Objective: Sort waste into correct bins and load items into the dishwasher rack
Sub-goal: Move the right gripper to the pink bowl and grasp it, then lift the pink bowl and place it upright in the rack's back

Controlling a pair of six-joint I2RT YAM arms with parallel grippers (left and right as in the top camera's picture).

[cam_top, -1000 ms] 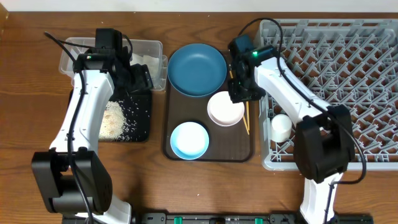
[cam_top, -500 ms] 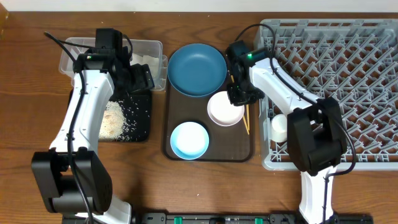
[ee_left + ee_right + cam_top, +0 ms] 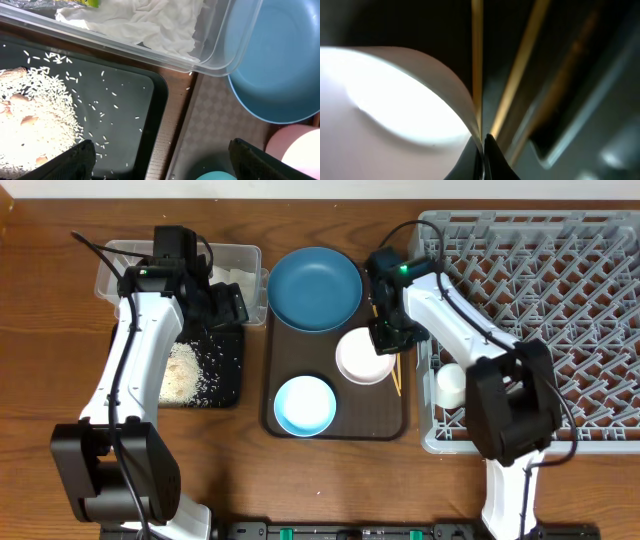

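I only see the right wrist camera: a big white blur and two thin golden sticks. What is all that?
Observer: The blur is a cream bowl on a brown serving tray; the sticks are two wooden chopsticks lying beside it.
Visitor: Anything else on that tray?
Observer: A large dark-blue bowl and a light-blue bowl.
Visitor: What about the other arm?
Observer: The left end effector hangs open by a black tray holding rice.

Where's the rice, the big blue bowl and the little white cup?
rice (image 3: pixel 182 375): overhead view, middle of the heap.
big blue bowl (image 3: pixel 315 288): overhead view, its inside floor.
little white cup (image 3: pixel 452 383): overhead view, middle of it.
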